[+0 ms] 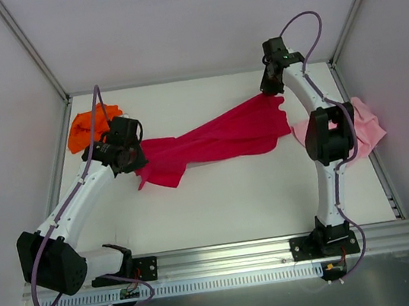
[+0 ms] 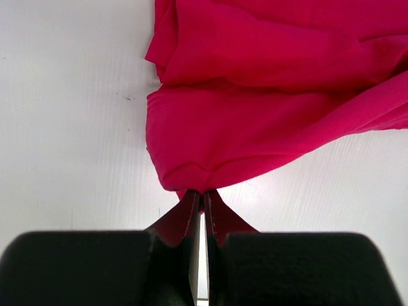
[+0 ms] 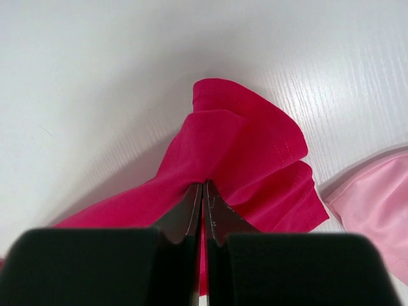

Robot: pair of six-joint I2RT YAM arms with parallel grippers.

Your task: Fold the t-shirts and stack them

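The crimson red t-shirt (image 1: pixel 218 140) stretches in folds across the middle of the table between both grippers. My left gripper (image 1: pixel 135 160) is shut on its left end; the left wrist view shows the red cloth (image 2: pixel 255 115) pinched at the fingertips (image 2: pixel 203 192). My right gripper (image 1: pixel 270 88) is shut on its right end; the right wrist view shows the cloth (image 3: pixel 255 153) bunched at the fingertips (image 3: pixel 203 185). The orange t-shirt (image 1: pixel 85 128) lies crumpled at the back left. The pale pink t-shirt (image 1: pixel 366 129) lies at the right edge, partly behind the right arm, and shows in the right wrist view (image 3: pixel 376 204).
White walls with metal corner posts (image 1: pixel 29 48) enclose the table on three sides. A metal rail (image 1: pixel 228 257) with both arm bases runs along the near edge.
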